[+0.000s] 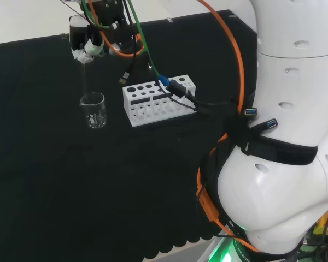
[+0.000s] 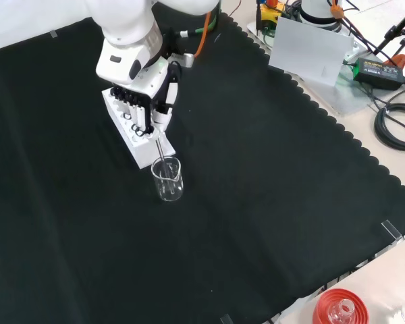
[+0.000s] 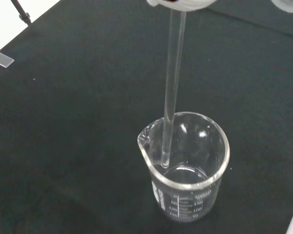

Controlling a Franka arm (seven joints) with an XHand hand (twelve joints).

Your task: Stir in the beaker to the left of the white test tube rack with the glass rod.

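Note:
A clear glass beaker [image 1: 93,110] [image 2: 168,179] [image 3: 188,165] stands on the black cloth, left of the white test tube rack [image 1: 158,100] [image 2: 131,131] in the head view. The hand [image 1: 90,38] [image 2: 152,101] hangs directly above the beaker, its fingers curled on the top of a glass rod [image 1: 85,79] [image 2: 161,152] [image 3: 172,83]. The rod hangs nearly upright. Its lower end dips inside the beaker near the spout side of the rim. A blurred white part of the hand [image 3: 180,4] holds the rod's top in the wrist view.
Cables drape from the arm over the rack [image 1: 180,93]. The arm's white links [image 1: 284,125] stand at the head view's right. A red ribbed stand [image 2: 337,309] with glassware sits at the cloth's near edge in the front view.

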